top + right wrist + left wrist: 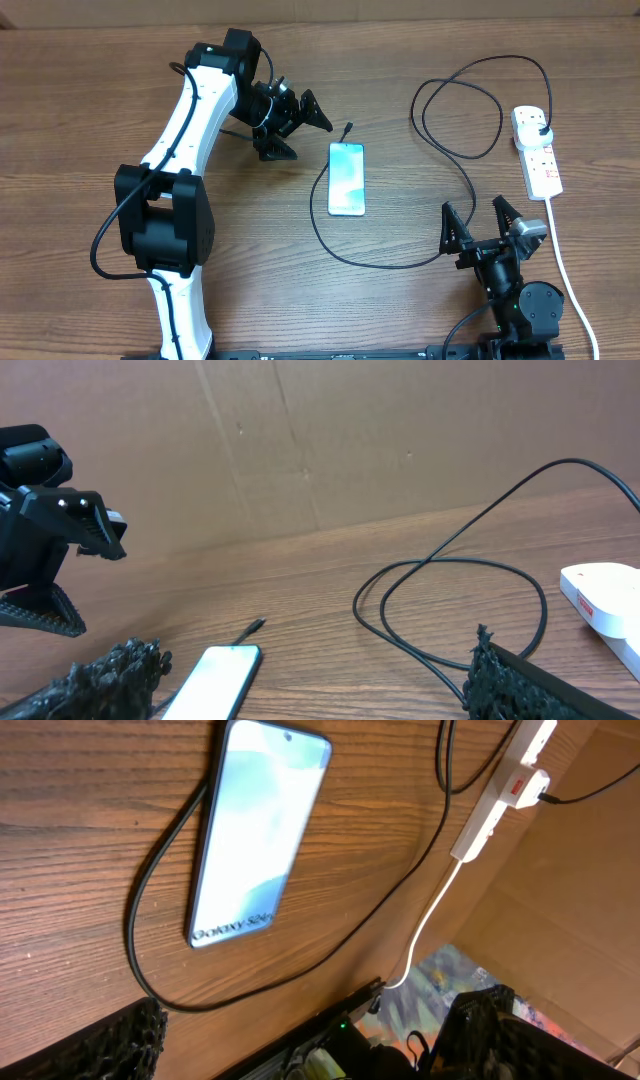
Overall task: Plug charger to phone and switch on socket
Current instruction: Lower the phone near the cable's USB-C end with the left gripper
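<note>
The left gripper (299,130) and right gripper (474,209) are wide and empty. The charger tip (346,129) lies loose near the phone (346,178). It likely needs grabbing next.

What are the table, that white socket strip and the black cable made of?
Table: wood or wood-look laminate, brown grain lines, matte.
Socket strip: seemingly hard white plastic, smooth moulded body.
Cable: likely flexible rubbery plastic sheath, black, lying in loose loops.
</note>
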{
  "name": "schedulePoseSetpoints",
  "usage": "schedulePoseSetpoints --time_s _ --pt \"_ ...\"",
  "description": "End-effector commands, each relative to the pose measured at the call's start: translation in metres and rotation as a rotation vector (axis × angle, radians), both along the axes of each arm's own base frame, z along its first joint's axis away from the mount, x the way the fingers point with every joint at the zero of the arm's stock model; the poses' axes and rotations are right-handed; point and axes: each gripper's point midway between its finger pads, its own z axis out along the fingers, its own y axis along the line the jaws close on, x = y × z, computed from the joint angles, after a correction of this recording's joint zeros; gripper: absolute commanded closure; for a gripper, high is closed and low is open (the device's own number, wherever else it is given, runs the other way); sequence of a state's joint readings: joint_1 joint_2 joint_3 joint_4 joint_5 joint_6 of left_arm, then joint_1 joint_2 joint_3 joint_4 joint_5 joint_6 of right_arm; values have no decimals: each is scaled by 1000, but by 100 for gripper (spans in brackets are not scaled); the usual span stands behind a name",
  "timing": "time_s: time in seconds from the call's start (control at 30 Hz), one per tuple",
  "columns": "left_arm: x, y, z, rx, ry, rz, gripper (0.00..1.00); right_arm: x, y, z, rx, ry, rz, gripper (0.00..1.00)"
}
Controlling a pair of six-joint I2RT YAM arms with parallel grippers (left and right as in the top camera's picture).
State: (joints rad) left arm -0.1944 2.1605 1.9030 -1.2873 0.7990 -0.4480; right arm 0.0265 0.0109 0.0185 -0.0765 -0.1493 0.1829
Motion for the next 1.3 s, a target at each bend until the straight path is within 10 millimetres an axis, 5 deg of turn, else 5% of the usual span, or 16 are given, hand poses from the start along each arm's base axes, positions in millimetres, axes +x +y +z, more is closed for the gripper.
schedulePoseSetpoints --time_s 0.0,0.5,0.9,1.1,1.27 --pt "6 4 4 18 -44 -10 1 1 -3 -2 -2 -2 -14 0" --pt "21 5 -34 453 -41 234 0 1 -3 -2 -2 -2 -14 0" --pt "7 -51 -36 815 -430 58 0 1 -3 -2 -2 -2 -14 0" --pt "4 -83 -33 840 -588 -56 0 1 -3 -2 -2 -2 -14 0" --pt "2 -90 -46 840 -569 -49 0 1 -3 -2 -2 -2 -14 0"
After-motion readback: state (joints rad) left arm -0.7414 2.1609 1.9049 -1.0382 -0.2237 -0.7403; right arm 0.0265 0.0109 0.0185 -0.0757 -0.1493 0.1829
